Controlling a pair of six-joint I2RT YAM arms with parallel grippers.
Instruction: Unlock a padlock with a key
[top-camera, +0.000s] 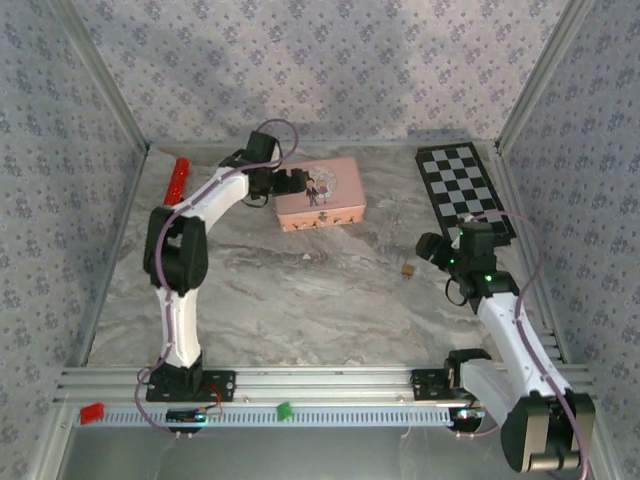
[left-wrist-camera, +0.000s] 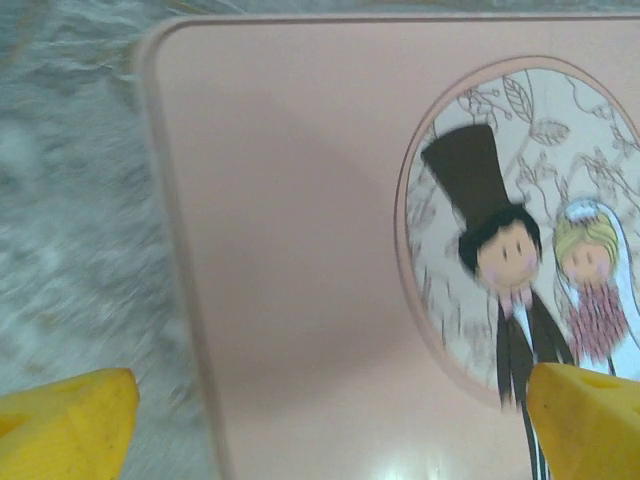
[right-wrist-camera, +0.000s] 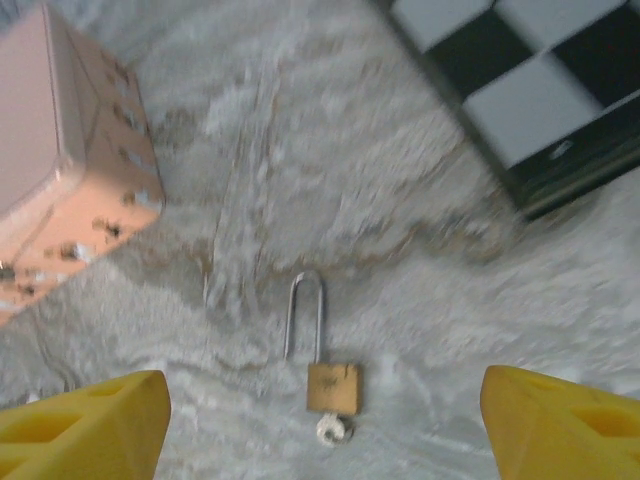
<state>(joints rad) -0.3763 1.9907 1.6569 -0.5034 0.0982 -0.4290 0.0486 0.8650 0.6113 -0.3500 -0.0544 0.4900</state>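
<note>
We see the padlock lying flat on the marble table, between the pink tin and the checkered board; it lies just ahead of the right gripper, centred between its yellow fingers. Its long axis runs straight away from that gripper, shackle far and key end near; the jaws stand wide apart, holding nothing, one on either side of that axis. The right arm is plainly the nearer; the left gripper hovers over the tin's lid, well apart, also wide open and empty. The padlock is a small brass block with a thin silvery shackle; the key is a pale sliver touching its bottom face; whether it sits in the keyhole we cannot tell.
</note>
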